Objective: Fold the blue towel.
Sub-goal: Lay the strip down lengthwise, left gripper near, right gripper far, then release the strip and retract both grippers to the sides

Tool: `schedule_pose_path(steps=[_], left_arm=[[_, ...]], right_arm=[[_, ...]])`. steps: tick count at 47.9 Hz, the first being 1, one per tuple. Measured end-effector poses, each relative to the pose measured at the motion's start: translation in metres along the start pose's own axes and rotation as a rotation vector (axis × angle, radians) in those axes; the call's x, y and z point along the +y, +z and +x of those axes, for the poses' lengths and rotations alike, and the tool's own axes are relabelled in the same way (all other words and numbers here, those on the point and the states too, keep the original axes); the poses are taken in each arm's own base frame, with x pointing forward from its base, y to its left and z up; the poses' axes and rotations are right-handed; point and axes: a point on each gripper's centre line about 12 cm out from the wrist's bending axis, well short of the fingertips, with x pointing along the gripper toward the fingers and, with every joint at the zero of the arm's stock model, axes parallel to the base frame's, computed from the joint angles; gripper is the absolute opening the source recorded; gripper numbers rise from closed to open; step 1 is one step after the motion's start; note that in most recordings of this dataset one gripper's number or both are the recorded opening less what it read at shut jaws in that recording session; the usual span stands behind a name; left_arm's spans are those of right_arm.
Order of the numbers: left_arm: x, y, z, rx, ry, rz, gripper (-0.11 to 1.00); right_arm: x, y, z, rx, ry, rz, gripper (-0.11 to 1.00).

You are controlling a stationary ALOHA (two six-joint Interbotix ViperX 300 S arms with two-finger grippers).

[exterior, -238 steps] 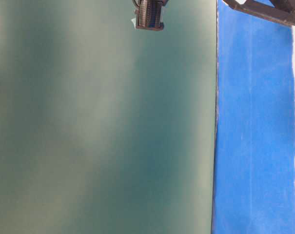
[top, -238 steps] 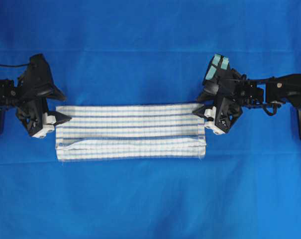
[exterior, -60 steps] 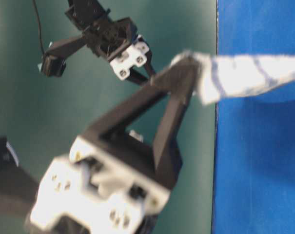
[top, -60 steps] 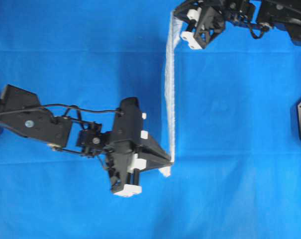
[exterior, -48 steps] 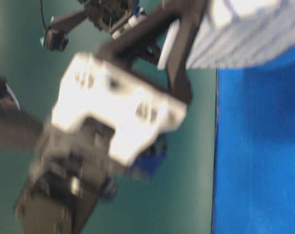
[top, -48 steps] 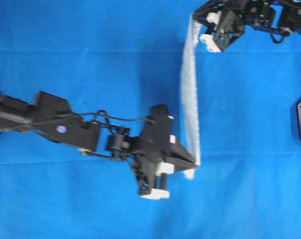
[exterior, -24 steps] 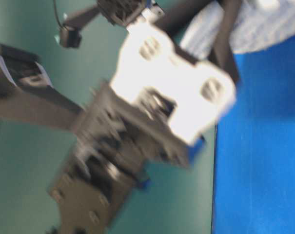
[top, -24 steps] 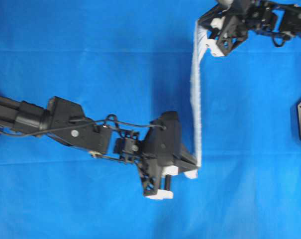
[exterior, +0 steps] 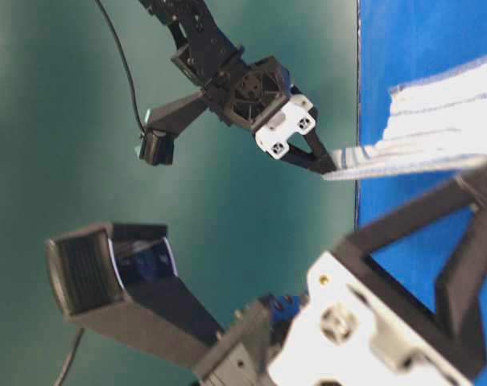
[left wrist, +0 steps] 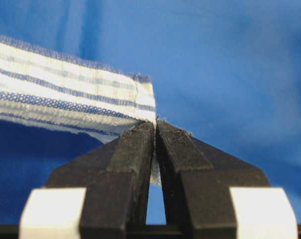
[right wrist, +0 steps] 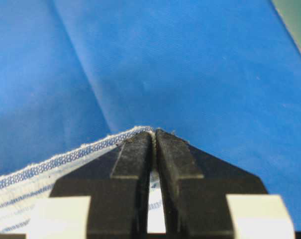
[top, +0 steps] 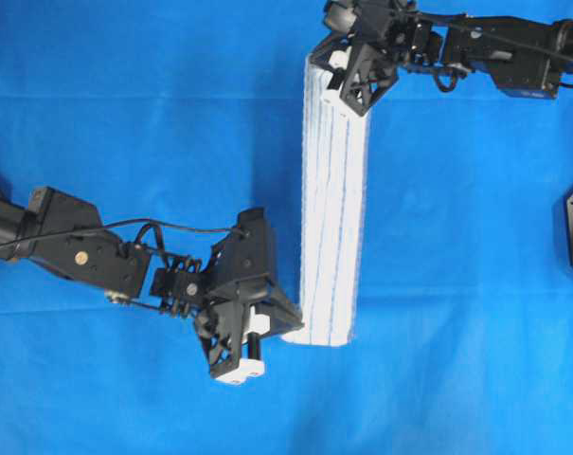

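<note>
Woven cotton, thin and limp: I judge the blue-striped white towel (top: 333, 199) light, sagging wherever unsupported. It runs as a folded strip across the table (top: 125, 114). Left gripper (top: 288, 327) and right gripper (top: 331, 59) fingers pinch opposite end corners — sensible holds.

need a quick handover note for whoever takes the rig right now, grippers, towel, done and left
Left gripper: shut on the near end of the blue-striped white towel.
Right gripper: shut on the towel's far end.
Towel: already folded into a long narrow strip, stretched between the two grippers and running near to far over the blue table covering.
Done: the lengthwise fold is in, both ends are pinched.
Left: probably bring one end over to the other to halve the strip, lay it flat, then release both grippers.
</note>
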Motion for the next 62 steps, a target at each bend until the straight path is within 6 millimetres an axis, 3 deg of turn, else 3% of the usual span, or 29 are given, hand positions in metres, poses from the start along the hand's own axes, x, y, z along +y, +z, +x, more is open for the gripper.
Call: schedule_pose_path(steps=[24,29,32,35,41,45,55,62], left_arm=[[-0.001,-0.002,0.000,-0.011,-0.009,0.000,0.02],[0.000,-0.005,-0.001,-0.005,-0.007,-0.003,0.03],[0.000,-0.007,-0.001,-0.002,-0.007,-0.003,0.11],[-0.001,-0.008,-0.001,0.002,-0.008,-0.001,0.27],[0.000,-0.008,-0.001,0.005,-0.004,-0.002,0.66],[0.002,-0.009,-0.002,0.022,0.007,-0.003,0.84],[0.005,-0.004,-0.018,0.048,0.025,0.005,0.80],[0.003,0.011,-0.039,-0.003,0.014,0.059,0.80]], right_arm=[[0.008,0.000,0.000,-0.001,0.015,-0.045,0.07],[0.008,0.000,0.000,-0.001,0.015,-0.053,0.26],[0.007,-0.002,0.000,0.003,0.012,-0.051,0.39],[0.005,-0.002,0.000,0.007,0.008,-0.049,0.45],[0.002,-0.006,0.000,0.019,0.002,-0.038,0.47],[0.003,-0.010,0.000,0.027,0.003,-0.041,0.47],[0.005,-0.012,-0.017,0.016,0.008,-0.044,0.47],[0.016,-0.010,-0.040,-0.018,0.029,-0.065,0.47]])
